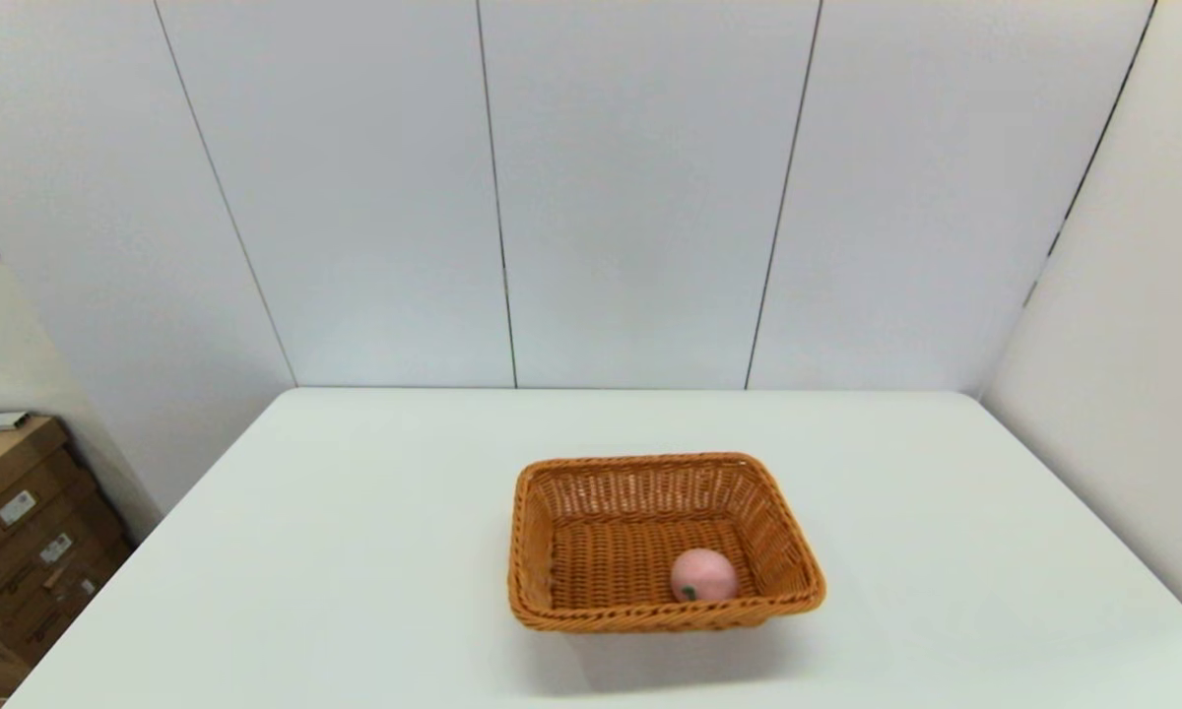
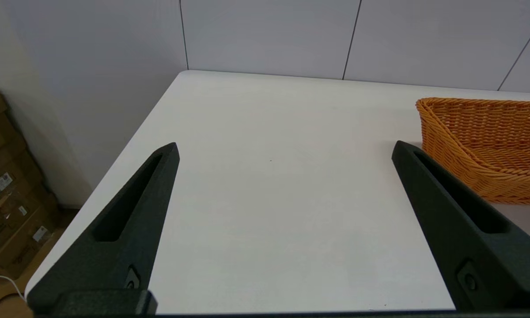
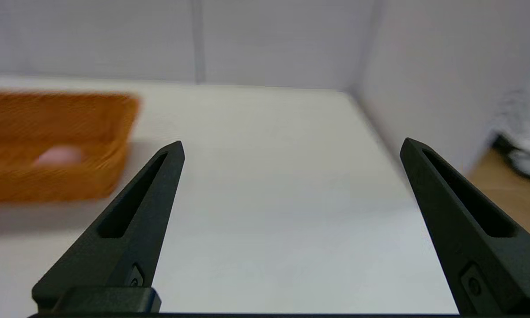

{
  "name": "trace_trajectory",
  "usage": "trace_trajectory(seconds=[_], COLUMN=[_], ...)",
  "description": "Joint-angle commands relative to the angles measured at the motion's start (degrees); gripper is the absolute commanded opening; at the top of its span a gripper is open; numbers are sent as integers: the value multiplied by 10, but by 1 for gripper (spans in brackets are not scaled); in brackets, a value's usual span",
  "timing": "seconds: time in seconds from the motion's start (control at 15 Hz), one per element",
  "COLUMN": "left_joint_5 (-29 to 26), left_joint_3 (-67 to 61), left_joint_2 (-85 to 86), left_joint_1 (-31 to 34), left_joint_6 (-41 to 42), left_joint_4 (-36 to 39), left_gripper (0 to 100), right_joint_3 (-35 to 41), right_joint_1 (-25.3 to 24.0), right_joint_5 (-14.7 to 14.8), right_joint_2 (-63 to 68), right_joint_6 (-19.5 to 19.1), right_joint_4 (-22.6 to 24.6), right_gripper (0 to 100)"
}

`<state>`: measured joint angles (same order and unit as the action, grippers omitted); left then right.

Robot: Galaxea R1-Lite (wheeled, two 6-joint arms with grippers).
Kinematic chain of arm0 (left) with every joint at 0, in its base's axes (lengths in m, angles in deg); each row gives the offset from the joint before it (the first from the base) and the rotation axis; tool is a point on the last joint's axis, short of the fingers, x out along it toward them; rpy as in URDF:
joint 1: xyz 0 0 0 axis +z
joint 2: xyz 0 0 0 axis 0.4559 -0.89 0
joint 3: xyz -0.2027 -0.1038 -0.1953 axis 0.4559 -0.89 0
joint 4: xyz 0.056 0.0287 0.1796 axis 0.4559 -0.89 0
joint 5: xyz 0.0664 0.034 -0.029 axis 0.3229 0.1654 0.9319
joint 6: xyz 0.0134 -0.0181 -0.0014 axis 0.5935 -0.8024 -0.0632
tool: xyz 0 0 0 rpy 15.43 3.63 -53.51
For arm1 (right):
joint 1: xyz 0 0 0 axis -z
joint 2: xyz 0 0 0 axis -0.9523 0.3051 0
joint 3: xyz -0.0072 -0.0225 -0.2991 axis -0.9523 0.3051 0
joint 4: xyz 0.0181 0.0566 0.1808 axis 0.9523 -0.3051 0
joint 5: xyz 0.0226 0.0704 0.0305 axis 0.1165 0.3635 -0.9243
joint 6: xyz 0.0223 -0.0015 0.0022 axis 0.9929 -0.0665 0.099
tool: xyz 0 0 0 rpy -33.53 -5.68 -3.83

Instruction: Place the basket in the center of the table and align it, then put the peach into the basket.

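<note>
Both arms sit out of the head view, raised high at the near edge of the table. Left gripper: fingers spread wide, holding nothing, over bare tabletop on the left side, pointing toward the far wall. Right gripper: same pose on the right side, fingers spread wide, nothing between them.

Basket sits roughly mid-table, a bit toward the near edge, long sides about square to the table edges. It lies between the two grippers, apart from both; neither touches it.

Peach rests inside the basket on the floor, near-right corner, close to the near wall.

Basket: orange-brown woven wicker, rectangular, sloped sides, braided rim. Peach: smooth, pale pink, rounded, with a small dark green mark. Table: plain white, matte, rounded corners.
</note>
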<state>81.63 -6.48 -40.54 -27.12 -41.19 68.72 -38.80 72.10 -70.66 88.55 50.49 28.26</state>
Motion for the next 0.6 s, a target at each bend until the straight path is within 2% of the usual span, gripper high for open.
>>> trace_trajectory(seconds=[0.07, 0.6], left_joint_5=[1, 0], left_joint_3=[0, 0], left_joint_2=[0, 0], left_joint_1=[0, 0], left_joint_6=[0, 2], left_joint_4=[0, -1], left_gripper=[100, 100], right_joint_3=[18, 17], right_joint_1=[0, 0], right_joint_5=[-40, -39], right_joint_2=[-31, -31], right_joint_6=[24, 33], right_joint_4=[-17, -17], right_gripper=[100, 100])
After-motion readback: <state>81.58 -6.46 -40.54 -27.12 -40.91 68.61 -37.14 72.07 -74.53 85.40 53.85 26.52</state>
